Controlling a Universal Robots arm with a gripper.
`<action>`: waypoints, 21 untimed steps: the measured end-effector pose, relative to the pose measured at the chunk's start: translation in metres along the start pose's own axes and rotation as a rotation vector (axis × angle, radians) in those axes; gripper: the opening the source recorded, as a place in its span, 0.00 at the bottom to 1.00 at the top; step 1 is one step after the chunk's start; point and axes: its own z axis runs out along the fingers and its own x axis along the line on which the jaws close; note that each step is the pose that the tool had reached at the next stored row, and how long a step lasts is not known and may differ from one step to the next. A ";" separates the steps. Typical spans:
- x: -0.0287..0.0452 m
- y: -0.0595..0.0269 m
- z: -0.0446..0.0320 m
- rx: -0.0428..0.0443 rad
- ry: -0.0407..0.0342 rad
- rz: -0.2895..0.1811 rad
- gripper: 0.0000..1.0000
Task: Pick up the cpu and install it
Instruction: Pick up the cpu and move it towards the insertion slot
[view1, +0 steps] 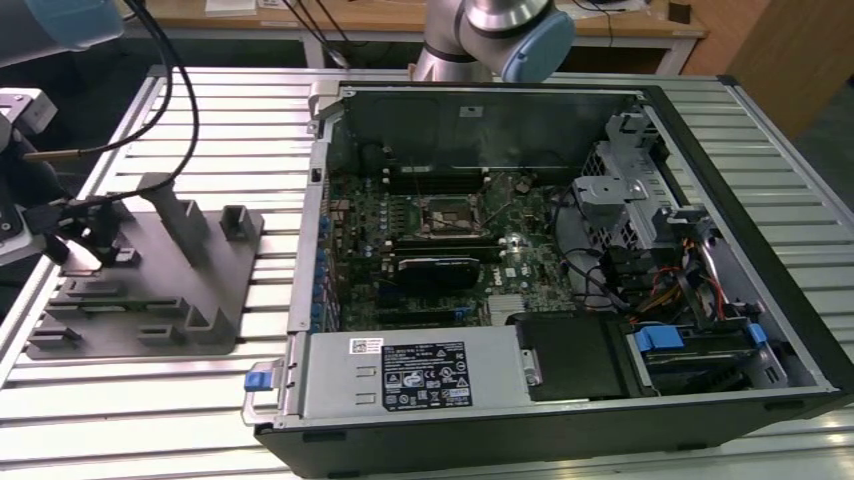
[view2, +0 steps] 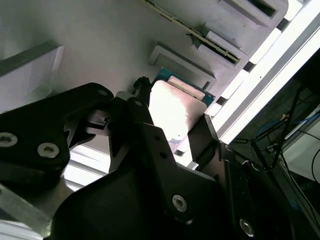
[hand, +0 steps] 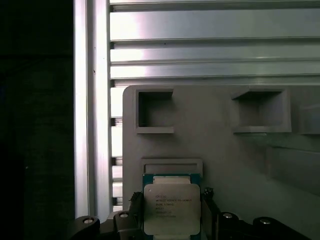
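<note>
The cpu (hand: 171, 207) is a small square chip with a silvery top and a green rim. It sits between the black fingers of my gripper (hand: 171, 200), just over the grey tray (hand: 220, 145) near its edge. In the second wrist view the cpu (view2: 172, 110) glares white, and one finger (view2: 131, 112) presses each of two opposite sides, so the gripper (view2: 170, 120) is shut on it. In the exterior view my gripper (view1: 83, 250) hangs over the tray (view1: 147, 300) at the exterior view's left. The silvery socket frame (view1: 445, 212) lies on the motherboard inside the open computer case (view1: 534, 400).
The tray carries upright grey posts (view1: 174, 215) and several small recesses (hand: 155, 110). It rests on a slatted metal table (view1: 134, 400). Cables (view1: 174, 80) hang from the arm above the tray. Drive cages and wiring (view1: 667, 270) fill the case at the exterior view's right.
</note>
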 end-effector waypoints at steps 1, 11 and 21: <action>0.0000 0.0001 -0.0027 0.0001 0.0000 0.000 0.55; -0.0002 0.0016 -0.0281 -0.0002 -0.0008 0.000 0.55; -0.0005 0.0031 -0.0541 -0.0036 -0.0030 0.000 0.55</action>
